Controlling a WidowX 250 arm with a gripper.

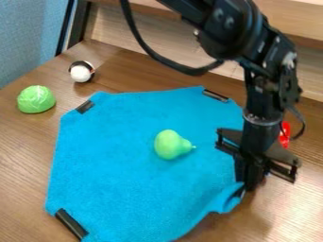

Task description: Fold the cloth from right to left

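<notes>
The black gripper [250, 183] hangs down at the right side of the blue cloth [120, 165], its fingers closed on the cloth's lower right corner. Around the fingertips the cloth is bunched and slightly raised, and part of a dark piece on that corner shows beside them. Elsewhere the cloth lies spread out on the wooden table, with dark strips at its other corners. A green pear [170, 144] rests on the cloth, right of its middle.
Left of the cloth on the table [22, 156] sit a green cabbage-like toy [36, 99] and a white and black ball [80, 72]. A red object [285, 134] stands behind the gripper at the right. A wooden ledge runs along the back.
</notes>
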